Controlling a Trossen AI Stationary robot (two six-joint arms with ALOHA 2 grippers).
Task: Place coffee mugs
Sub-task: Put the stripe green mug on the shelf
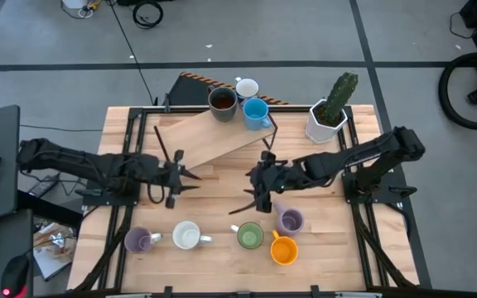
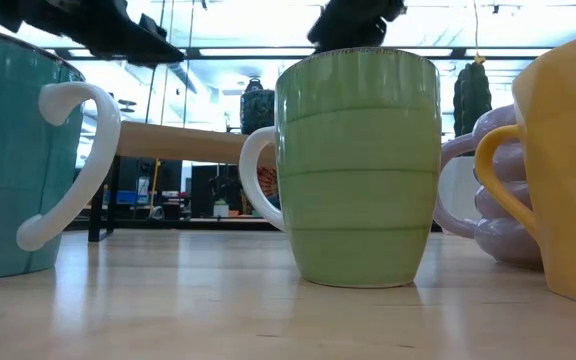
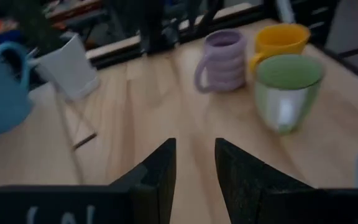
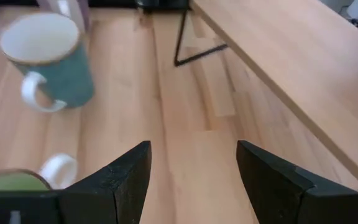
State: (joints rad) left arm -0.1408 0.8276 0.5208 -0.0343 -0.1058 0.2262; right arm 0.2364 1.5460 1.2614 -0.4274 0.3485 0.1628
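Note:
Five coffee mugs stand upright on the table near its front edge: a purple one (image 1: 137,240), a teal one with a white inside (image 1: 186,236), a green one (image 1: 249,236), a second purple one (image 1: 289,220) and an orange one (image 1: 283,249). A dark brown mug (image 1: 222,102), a white mug (image 1: 247,87) and a blue mug (image 1: 256,112) stand on a raised wooden shelf (image 1: 214,136) at the back. My left gripper (image 1: 194,173) hovers left of centre, open by a narrow gap (image 3: 194,168). My right gripper (image 1: 245,204) hangs partly open (image 4: 193,168) above the table, just behind the green mug (image 4: 11,182).
A white hexagonal pot with a cactus (image 1: 327,116) stands at the back right, next to the shelf. The shelf rests on thin black metal legs (image 4: 185,43). Bare wood lies between the two grippers and between the shelf and the front row of mugs.

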